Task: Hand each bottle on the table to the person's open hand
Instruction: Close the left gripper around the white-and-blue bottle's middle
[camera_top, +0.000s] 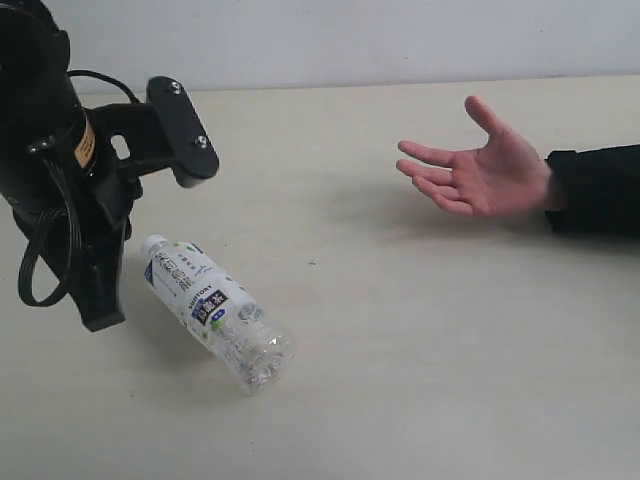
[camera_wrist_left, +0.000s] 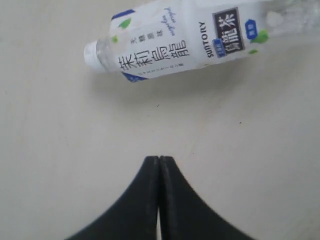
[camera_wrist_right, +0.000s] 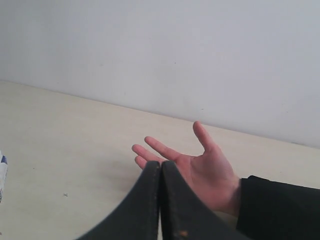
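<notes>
Hovering the left gripper (camera_wrist_left: 159, 160), jaws together and empty, near the bottle (camera_top: 215, 310) lying on the table (camera_top: 400, 380), I judged its handover to the person's open hand (camera_top: 480, 172), well apart, not yet begun.

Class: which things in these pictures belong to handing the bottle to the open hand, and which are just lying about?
Belongs to the job: Suntory tea bottle, lying on its side; person's open hand; table; left gripper; right gripper.
Merely there: white wall; black sleeve.
</notes>
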